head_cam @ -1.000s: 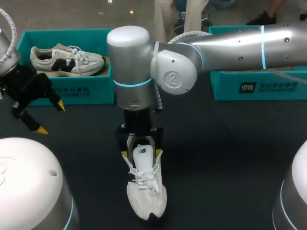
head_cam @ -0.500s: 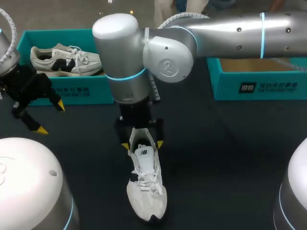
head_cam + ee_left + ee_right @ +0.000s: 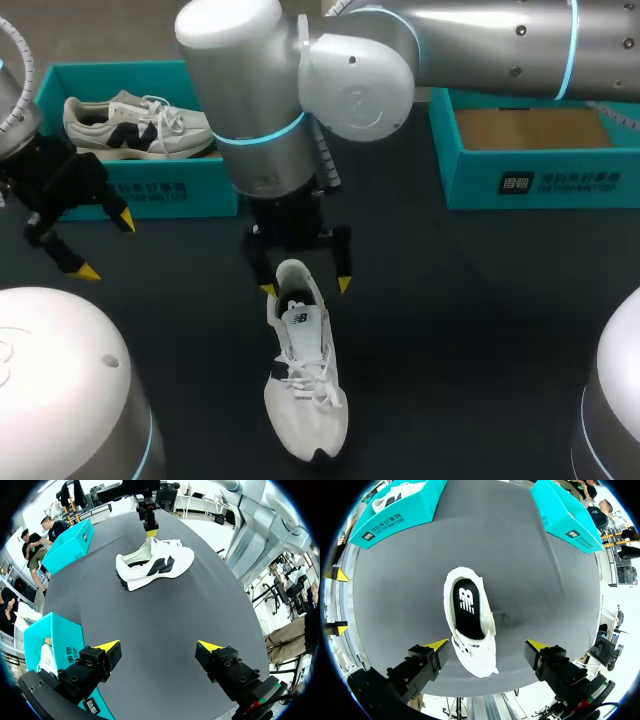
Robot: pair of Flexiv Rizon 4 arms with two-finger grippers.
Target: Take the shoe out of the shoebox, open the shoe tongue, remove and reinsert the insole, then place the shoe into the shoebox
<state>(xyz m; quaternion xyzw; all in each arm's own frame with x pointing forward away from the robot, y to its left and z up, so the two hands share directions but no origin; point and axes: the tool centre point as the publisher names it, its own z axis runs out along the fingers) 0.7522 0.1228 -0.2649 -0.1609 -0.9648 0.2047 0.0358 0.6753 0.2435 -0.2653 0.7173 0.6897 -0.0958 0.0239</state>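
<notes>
Right gripper (image 3: 306, 287): fingers spread wide, nothing held. White shoe (image 3: 305, 385) upright on the table (image 3: 460, 320), heel end under the gripper, between the yellow tips; whether they touch it is unclear. Left gripper (image 3: 107, 246): also wide, empty, well apart from shoe.

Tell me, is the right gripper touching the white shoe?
Apart. The right wrist view shows the right gripper open, with bare table showing between each yellow tip and the shoe.
</notes>
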